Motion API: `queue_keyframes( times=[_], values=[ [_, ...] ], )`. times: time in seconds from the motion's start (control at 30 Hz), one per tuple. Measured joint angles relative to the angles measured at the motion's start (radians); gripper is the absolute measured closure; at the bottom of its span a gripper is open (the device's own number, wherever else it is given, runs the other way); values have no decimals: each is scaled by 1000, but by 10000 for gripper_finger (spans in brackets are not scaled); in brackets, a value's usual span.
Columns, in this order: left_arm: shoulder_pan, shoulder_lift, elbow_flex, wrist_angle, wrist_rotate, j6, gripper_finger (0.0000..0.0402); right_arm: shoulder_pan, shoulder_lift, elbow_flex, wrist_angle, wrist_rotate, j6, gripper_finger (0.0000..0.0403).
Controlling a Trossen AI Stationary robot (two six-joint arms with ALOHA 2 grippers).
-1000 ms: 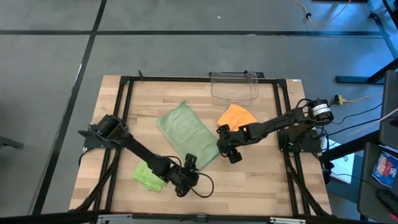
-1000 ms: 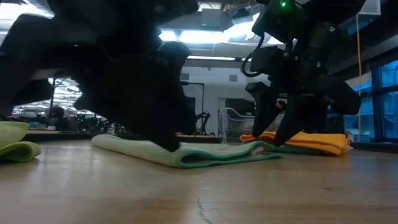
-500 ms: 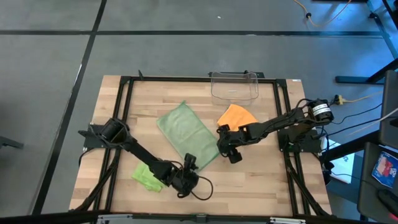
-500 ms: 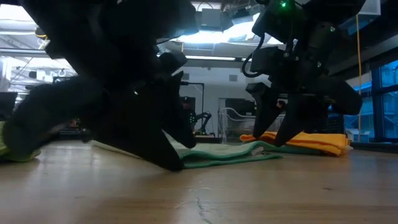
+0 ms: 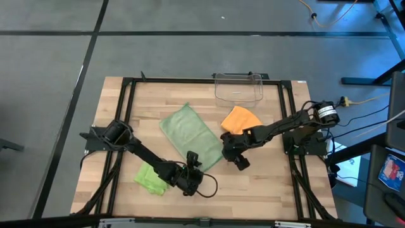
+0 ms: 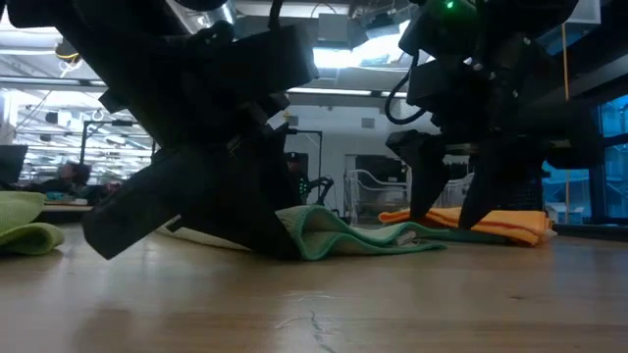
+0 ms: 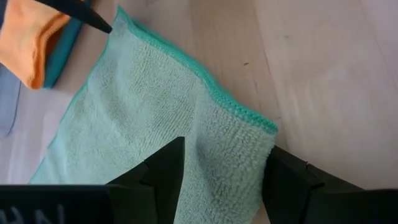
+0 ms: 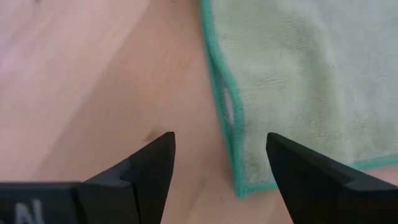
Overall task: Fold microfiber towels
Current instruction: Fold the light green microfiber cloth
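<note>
High view. The pale sage towel (image 5: 190, 132) lies spread at an angle on the middle of the wooden table (image 5: 278, 190). The left pincer (image 5: 193, 162) sits at the towel's near corner, its arm crossing from the table's left side. The right pincer (image 5: 229, 152) hangs at the towel's right-hand corner, just beside the cloth. The orange towel (image 5: 240, 118) lies to the right of the sage one, in front of the clear plastic bin (image 5: 238, 88) at the far edge. The lime green towel (image 5: 150, 178) lies near the front left, partly under the left arm.

Low view. The sage towel (image 6: 363, 238) is lifted into a small hump at its near corner, where the dark left pincer (image 6: 275, 230) meets it. The right pincer (image 6: 449, 211) stands above the table with its fingers spread; behind it lies the orange towel (image 6: 500, 222). The lime green towel (image 6: 25, 224) lies at the far left.

Left wrist view. The left pincer (image 7: 224, 171) has its fingers apart, one on each side of the sage towel's (image 7: 155, 124) corner, the cloth bulging between them. The orange towel (image 7: 28, 34) rests on the teal towel (image 7: 62, 56) beyond.

Right wrist view. The right pincer (image 8: 221, 162) is wide apart and empty, above the green-stitched edge of the sage towel (image 8: 298, 81) and bare wood.
</note>
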Motion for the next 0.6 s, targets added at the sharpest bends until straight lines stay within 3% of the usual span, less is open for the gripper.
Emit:
queue_keyframes(
  times=[0.43, 0.6],
  values=[
    [3, 0, 0, 1, 5, -8, 223, 0, 117, 3, 131, 82, -53, 148],
    [3, 0, 0, 5, 6, -8, 223, -8, 129, 3, 151, 85, -53, 170]
  ],
)
